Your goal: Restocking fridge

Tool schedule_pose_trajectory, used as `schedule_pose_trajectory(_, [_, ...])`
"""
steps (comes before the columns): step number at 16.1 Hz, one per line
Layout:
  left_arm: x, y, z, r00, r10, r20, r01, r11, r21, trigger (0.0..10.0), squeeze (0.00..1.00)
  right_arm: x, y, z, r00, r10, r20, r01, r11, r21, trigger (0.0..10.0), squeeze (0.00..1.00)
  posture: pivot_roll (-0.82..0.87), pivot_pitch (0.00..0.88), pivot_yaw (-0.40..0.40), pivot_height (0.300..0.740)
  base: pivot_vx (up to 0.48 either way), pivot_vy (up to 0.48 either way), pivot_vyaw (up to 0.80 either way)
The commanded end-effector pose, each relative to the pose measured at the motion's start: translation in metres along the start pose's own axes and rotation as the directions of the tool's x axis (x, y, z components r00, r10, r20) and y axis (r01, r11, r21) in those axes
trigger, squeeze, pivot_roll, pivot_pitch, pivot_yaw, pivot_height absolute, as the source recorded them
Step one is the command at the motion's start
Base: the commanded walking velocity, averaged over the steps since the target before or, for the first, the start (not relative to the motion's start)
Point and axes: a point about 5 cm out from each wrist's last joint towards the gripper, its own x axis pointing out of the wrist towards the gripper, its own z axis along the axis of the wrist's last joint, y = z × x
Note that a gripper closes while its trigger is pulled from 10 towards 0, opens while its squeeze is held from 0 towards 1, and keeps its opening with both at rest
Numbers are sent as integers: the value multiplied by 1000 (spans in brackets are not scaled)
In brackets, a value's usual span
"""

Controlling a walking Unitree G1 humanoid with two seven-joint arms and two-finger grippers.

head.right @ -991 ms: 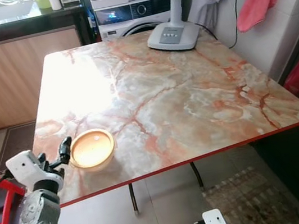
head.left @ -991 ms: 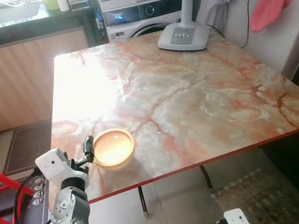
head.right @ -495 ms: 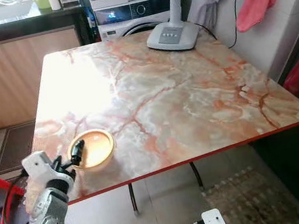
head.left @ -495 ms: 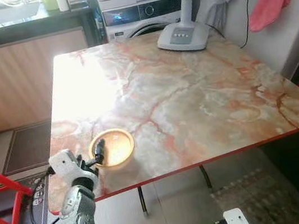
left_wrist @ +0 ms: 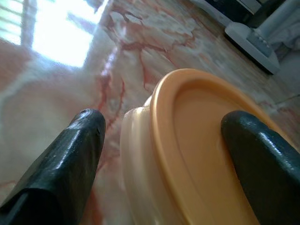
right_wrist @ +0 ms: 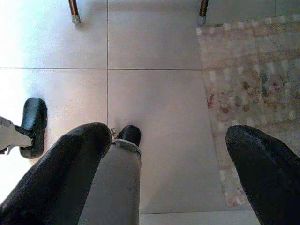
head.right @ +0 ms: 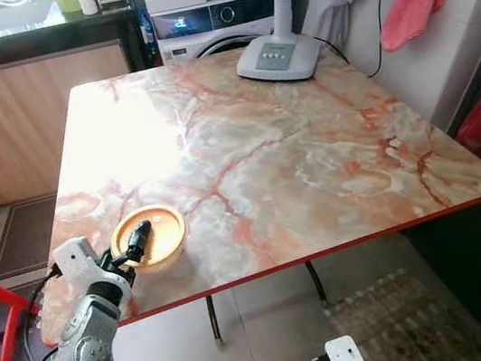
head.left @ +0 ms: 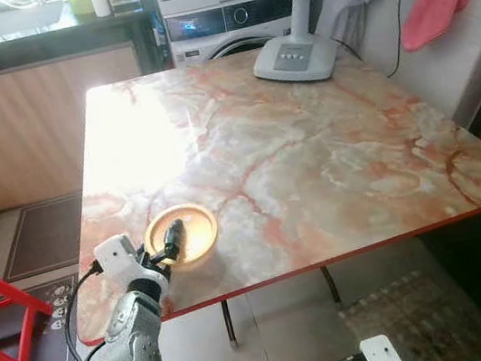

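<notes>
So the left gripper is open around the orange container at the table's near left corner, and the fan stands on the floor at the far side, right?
Not quite. The fan stands on the table itself, at its far edge, as the left eye view shows. The rest holds: the left gripper is open around the orange container near the table's near left corner.

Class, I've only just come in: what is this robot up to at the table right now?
The left gripper is open around an orange lidded container near the front left corner of the marble table: one finger above the lid, one outside the wall. It has not closed yet. The right gripper hangs open above the tiled floor. A fan stands at the far edge.
</notes>
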Motion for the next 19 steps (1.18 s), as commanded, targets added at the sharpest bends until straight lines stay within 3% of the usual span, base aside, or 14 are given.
schedule_pose_trajectory(1, [3, -1, 0, 1000, -12, -3, 12, 1000, 4, 10000, 0, 0, 0, 2, 1000, 2, 7, -2, 1000, -5, 10000, 0, 52, 0, -17, 740, 0, 0, 0])
schedule_pose_trajectory(3, [5, -1, -2, 1000, -14, -13, 14, 1000, 7, 10000, 0, 0, 0, 2, 1000, 2, 7, -2, 1000, -10, 10000, 0, 51, 0, -17, 740, 0, 0, 0])
schedule_pose_trajectory(4, [5, -1, -3, 1000, -8, -17, 8, 1000, 8, 9490, 0, 0, 0, 2, 1000, 3, 7, -3, 1000, -13, 10000, 0, 51, 0, -17, 740, 0, 0, 0])
schedule_pose_trajectory(5, [5, 1, -3, 1000, 0, -20, 0, 1000, 16, 2784, 0, 0, 0, 2, 1000, 3, 7, -3, 1000, -14, 10000, 0, 51, 0, -17, 740, 0, 0, 0])
schedule_pose_trajectory(6, [5, 2, -3, 1000, 1, -19, 0, 999, 32, 0, 0, 0, 0, 2, 1000, 4, 7, -4, 1000, -17, 10000, 0, 50, 0, -17, 740, 0, 0, 0])
schedule_pose_trajectory(9, [7, 10, 4, 1000, 14, 2, -14, 999, 43, 0, 0, 0, 0, 2, 1000, 4, 5, -4, 1000, -30, 10000, 0, 52, 0, -20, 740, 0, 0, 0])
schedule_pose_trajectory(17, [9, 6, 0, 1000, -6, -6, 7, 998, 58, 0, 0, 0, 0, 3, 1000, 6, 2, -6, 998, -59, 10000, 0, 49, 0, -22, 740, 0, 0, 0])
schedule_pose_trajectory(18, [9, 6, -1, 1000, -6, -13, 7, 997, 72, 10000, 0, 0, 0, 3, 1000, 7, 1, -7, 998, -61, 10000, 0, 49, 0, -21, 740, 0, 0, 0])
schedule_pose_trajectory(19, [9, 8, 0, 1000, 2, -11, -2, 997, 72, 10000, 0, 0, 0, 3, 1000, 8, 0, -8, 998, -63, 10000, 0, 50, 0, -21, 740, 0, 0, 0])
